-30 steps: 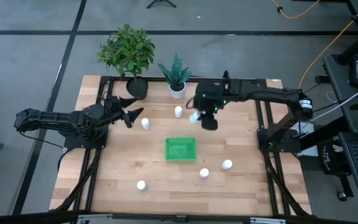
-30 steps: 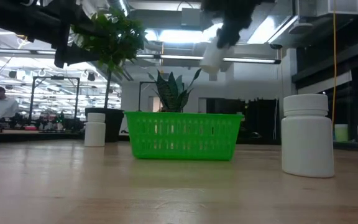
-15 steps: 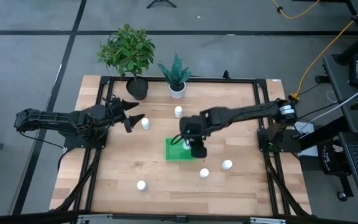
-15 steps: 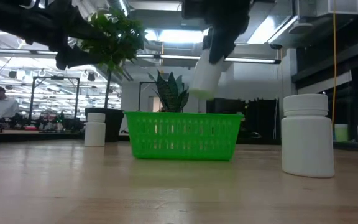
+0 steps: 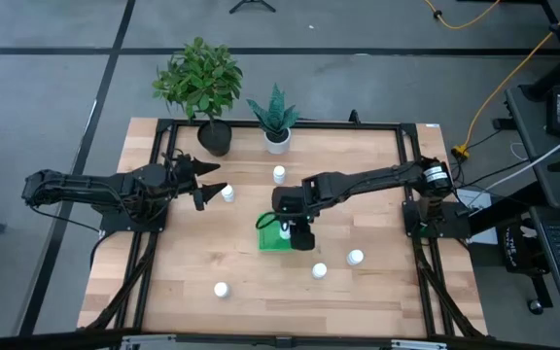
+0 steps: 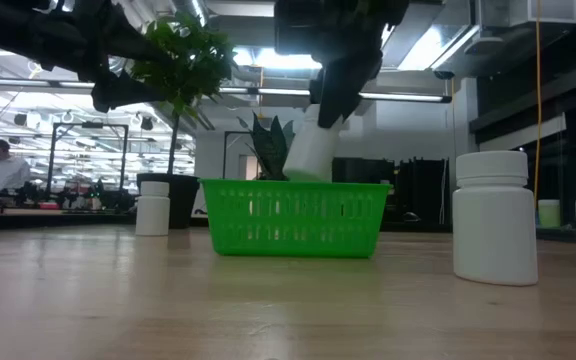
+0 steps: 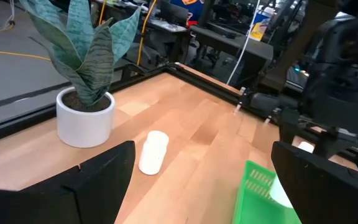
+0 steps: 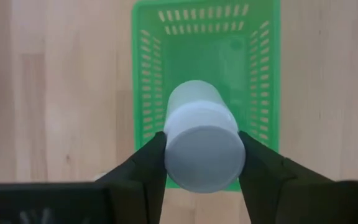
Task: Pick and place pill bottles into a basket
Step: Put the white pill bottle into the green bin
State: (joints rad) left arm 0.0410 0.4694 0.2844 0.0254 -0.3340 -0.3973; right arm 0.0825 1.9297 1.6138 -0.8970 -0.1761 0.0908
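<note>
the held bottle is clamped between the two dark fingers of the right gripper, tilted, hanging over the green basket near the middle of the table. from the low view its lower end dips just behind the basket's top rim, though i cannot tell whether it touches the floor of the basket. the right wrist view looks straight down the bottle onto the slotted basket floor, which no other view shows. five more bottles stand on the bare pale wood: one towards the plants, one just beside the left gripper, one alone near the front edge, and two to the basket's front right, well apart from it. the left gripper hovers over the table's left side with its fingers spread wide, holding nothing; its wrist view takes in a bottle near the white pot of a spiky plant. a bushy plant in a dark pot sits at the back edge beside the spiky one. the table stands on a grey floor. only the low view shows the room beyond: strip lights overhead, desks, and a person seated far off.
</note>
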